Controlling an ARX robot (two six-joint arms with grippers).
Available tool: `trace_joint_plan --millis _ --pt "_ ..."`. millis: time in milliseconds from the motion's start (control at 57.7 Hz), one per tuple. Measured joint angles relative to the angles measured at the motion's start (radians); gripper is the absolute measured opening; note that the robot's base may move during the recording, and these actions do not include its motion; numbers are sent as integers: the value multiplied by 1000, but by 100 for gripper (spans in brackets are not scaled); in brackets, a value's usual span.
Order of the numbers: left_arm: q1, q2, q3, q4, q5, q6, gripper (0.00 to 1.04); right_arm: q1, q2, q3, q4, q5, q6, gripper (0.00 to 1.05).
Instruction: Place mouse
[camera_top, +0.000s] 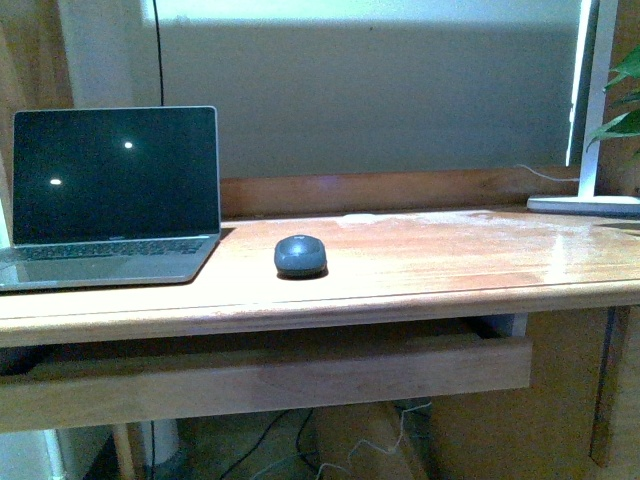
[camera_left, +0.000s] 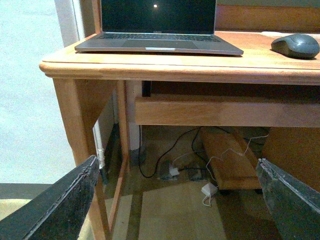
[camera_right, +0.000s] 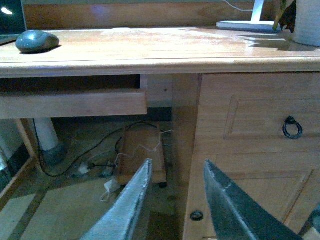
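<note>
The mouse (camera_top: 300, 256) is a small dark grey-blue oval lying on the wooden desk top (camera_top: 430, 260), just right of the laptop (camera_top: 112, 195). It also shows in the left wrist view, mouse (camera_left: 295, 45), and in the right wrist view, mouse (camera_right: 36, 41). Both arms hang below desk height and are out of the front view. My left gripper (camera_left: 176, 172) is open wide, with only floor between its fingers. My right gripper (camera_right: 176, 167) is open too, empty, in front of the desk's cabinet.
A pull-out tray (camera_top: 270, 375) runs under the desk top. A white lamp base (camera_top: 585, 204) and a plant (camera_top: 620, 120) stand at the back right. The cabinet door with a ring handle (camera_right: 292, 127) is on the right. Cables and a charger (camera_left: 207, 190) lie on the floor.
</note>
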Motion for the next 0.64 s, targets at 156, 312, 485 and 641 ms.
trace_joint_plan --millis 156,312,485,641 --pt "0 0 0 0 0 0 97 0 0 0 0 0 0 62" --pt "0 0 0 0 0 0 97 0 0 0 0 0 0 89" --pt "0 0 0 0 0 0 97 0 0 0 0 0 0 97" --pt "0 0 0 0 0 0 97 0 0 0 0 0 0 97"
